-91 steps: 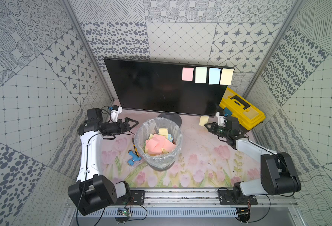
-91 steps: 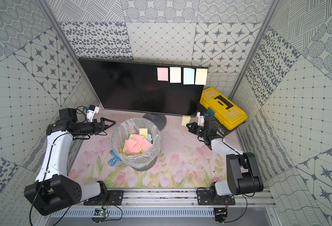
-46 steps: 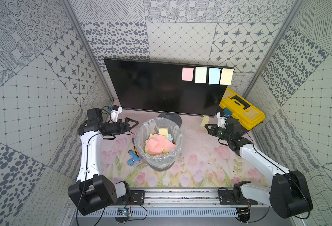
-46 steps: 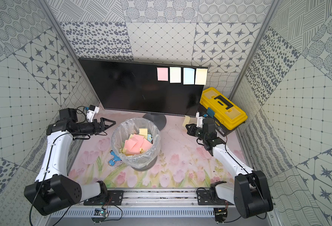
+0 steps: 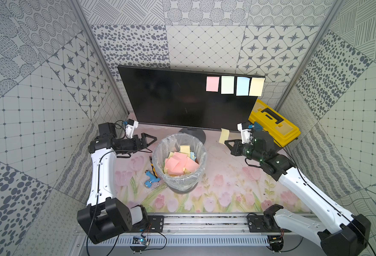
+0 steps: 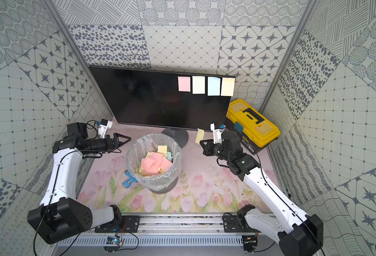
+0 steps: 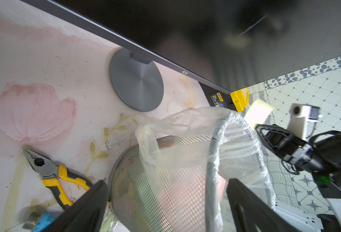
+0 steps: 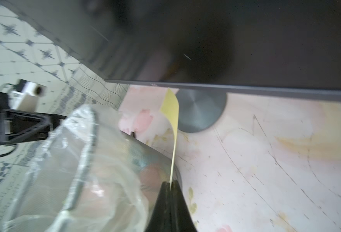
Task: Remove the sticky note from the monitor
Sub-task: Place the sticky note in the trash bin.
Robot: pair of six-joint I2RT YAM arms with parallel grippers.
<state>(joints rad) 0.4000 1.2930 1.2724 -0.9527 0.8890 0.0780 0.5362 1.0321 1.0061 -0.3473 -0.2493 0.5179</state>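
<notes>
Tulip mat (image 5: 227, 177) — monitor (image 5: 182, 99), bin (image 5: 182, 186), toolbox (image 5: 273, 124), pliers (image 7: 53, 174)

Wastebasket (image 5: 183, 185) mid-mat, toolbox (image 5: 273, 126) beside monitor (image 5: 171, 99)

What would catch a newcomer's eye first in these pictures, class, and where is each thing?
The big dark monitor at the back stands out, with a row of four pastel sticky notes along its top edge, at the end nearest the yellow toolbox. In front of it, a lined bin holds many discarded notes, and the right gripper is shut on a pale yellow note between bin and toolbox.
</notes>
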